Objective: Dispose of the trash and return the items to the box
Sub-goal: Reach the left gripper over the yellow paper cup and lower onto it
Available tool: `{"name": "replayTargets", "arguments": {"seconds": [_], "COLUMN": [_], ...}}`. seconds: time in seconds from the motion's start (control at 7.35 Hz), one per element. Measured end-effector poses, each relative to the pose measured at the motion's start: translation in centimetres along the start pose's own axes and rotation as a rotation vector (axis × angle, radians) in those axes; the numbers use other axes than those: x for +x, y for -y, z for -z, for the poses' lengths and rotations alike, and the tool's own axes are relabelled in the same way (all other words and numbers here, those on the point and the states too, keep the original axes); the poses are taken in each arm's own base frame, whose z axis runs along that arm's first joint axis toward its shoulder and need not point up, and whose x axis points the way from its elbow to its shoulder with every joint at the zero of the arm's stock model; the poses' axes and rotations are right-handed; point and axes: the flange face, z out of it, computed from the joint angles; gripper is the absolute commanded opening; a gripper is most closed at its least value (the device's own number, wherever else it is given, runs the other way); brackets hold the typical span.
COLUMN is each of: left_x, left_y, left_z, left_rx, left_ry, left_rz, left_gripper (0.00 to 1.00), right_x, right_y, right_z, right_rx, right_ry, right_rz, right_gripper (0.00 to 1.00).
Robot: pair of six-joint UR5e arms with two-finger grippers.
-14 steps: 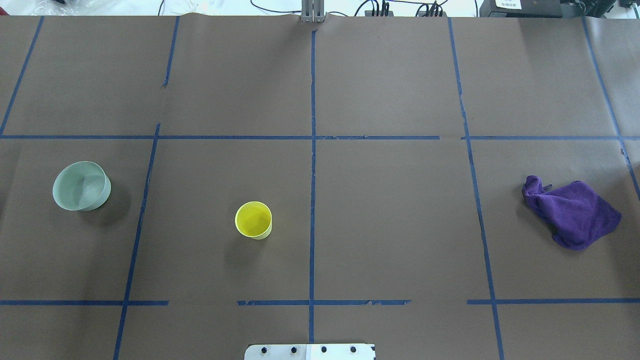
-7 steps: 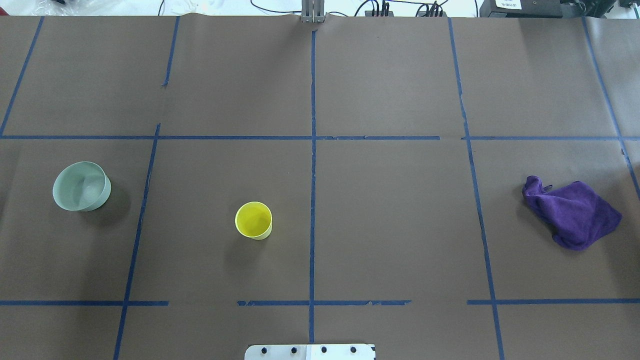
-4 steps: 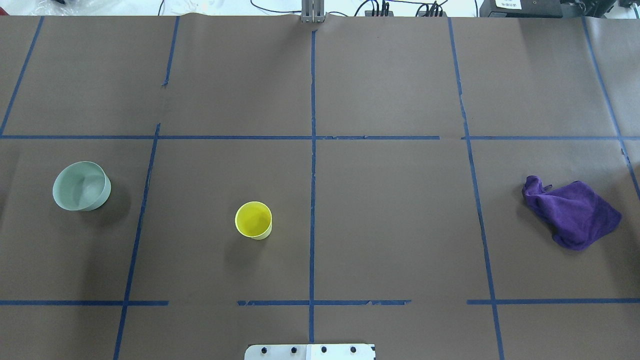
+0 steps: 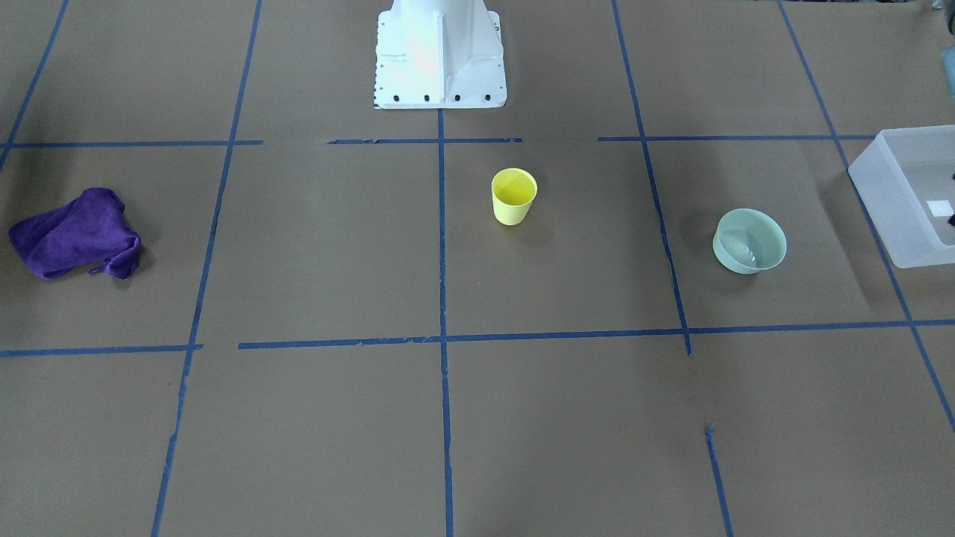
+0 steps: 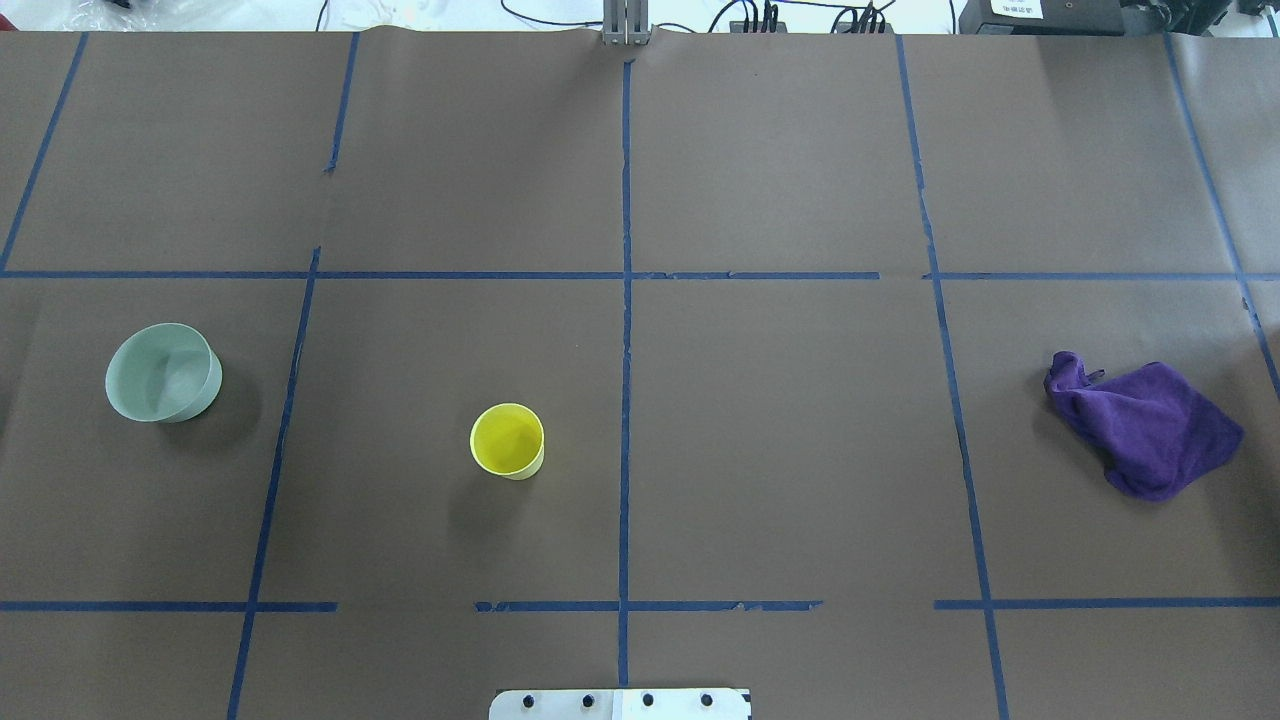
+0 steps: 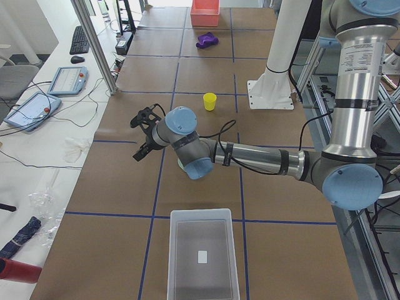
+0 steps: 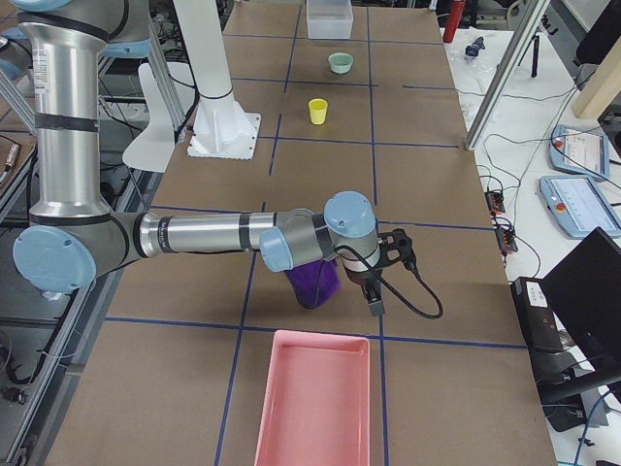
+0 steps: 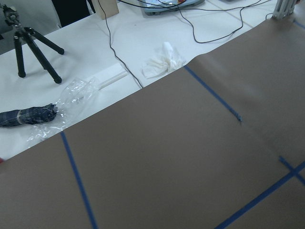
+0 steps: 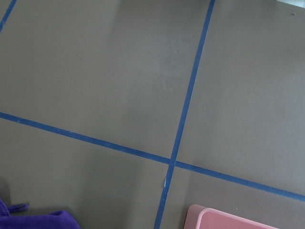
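The yellow cup (image 5: 508, 440) stands upright near the table's middle, also in the front-facing view (image 4: 514, 195). The mint-green bowl (image 5: 163, 371) sits on my left side (image 4: 749, 241). The translucent box (image 4: 888, 201) stands beyond the bowl at the left end (image 6: 172, 262), holding only a small white label. My left gripper (image 6: 139, 137) hovers over the far side of the table near the bowl. My right gripper (image 7: 393, 272) hovers beside the purple cloth. Both show only in the side views, so I cannot tell whether they are open or shut.
A purple cloth (image 5: 1145, 425) lies at the right side. A pink tray (image 7: 315, 408) stands at the right end. The white pedestal (image 4: 440, 56) stands at the robot's edge. A crumpled white tissue (image 8: 162, 62) and plastic wrap (image 8: 71, 95) lie beyond the brown paper.
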Motion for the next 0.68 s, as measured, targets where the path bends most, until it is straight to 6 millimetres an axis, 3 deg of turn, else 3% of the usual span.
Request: {"name": "replayTargets", "arguments": {"seconds": [0.27, 0.54, 0.68], "left_x": [10.4, 22.4, 28.0], "left_y": [2.1, 3.0, 2.0], "left_z": [-5.5, -7.6, -8.5], "left_rx": [-0.065, -0.159, -0.188], "left_ry": [-0.037, -0.052, -0.050], "left_rz": [0.136, 0.347, 0.452], "left_gripper": [1.00, 1.00, 0.92], "right_x": [-0.2, -0.3, -0.3], "right_y": [0.7, 0.9, 0.9], "right_z": [-0.1, -0.2, -0.2], "right_rx": [0.013, 0.014, 0.014], "right_ry": [0.006, 0.007, 0.008], "right_rz": [0.011, 0.015, 0.014], "right_gripper": [1.00, 1.00, 1.00]}}
